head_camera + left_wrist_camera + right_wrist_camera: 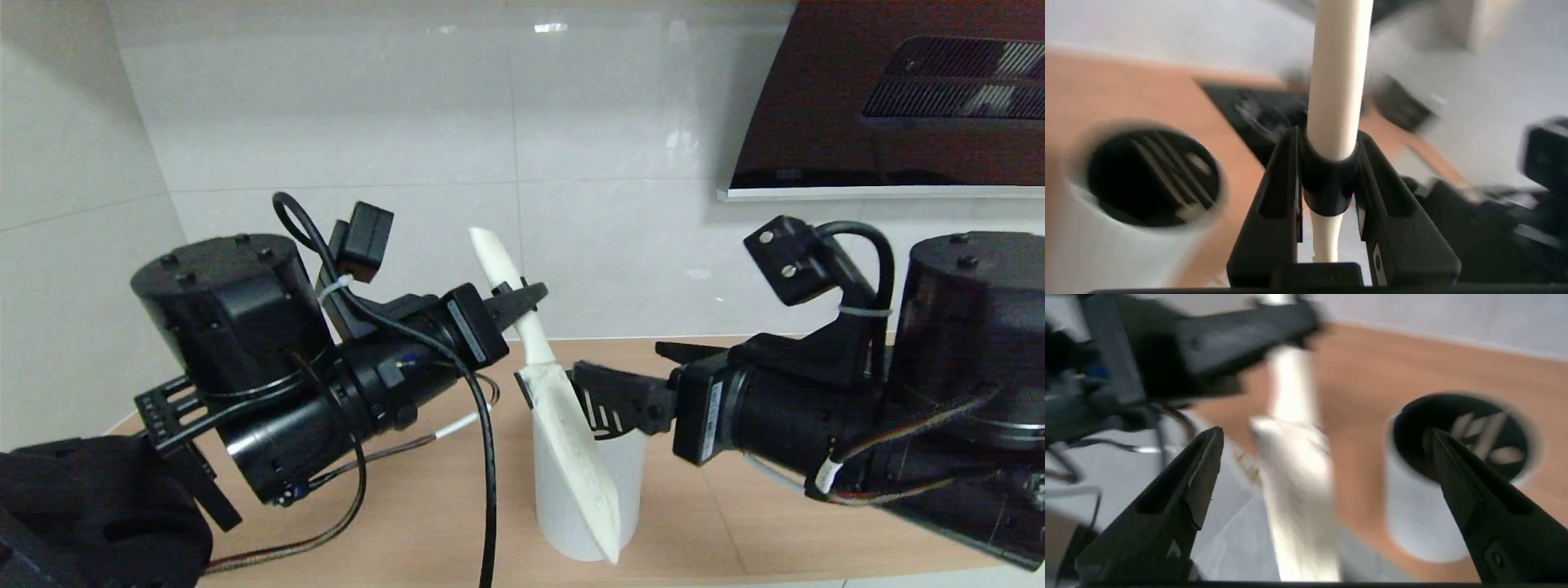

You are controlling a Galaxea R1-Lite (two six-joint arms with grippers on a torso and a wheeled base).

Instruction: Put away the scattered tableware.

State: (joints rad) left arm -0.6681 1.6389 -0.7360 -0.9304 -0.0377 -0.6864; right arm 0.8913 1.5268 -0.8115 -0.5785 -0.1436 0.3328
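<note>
Fig.: L gripper [521, 308] clamped on knife [571, 433] handle, blade down, hanging before the cup [551, 506] nr counter [735, 506] front edge. R gripper [614, 363] wide open, empty, beside blade.

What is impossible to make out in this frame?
1. Contents of the white holder: both wrist views show only blurred thin shapes in its dark interior.
2. Whether the tip of the white knife touches the holder: in the head view the blade overlaps its front.
3. Other tableware on the countertop: in the head view the left arm and right arm cover much of it.
</note>
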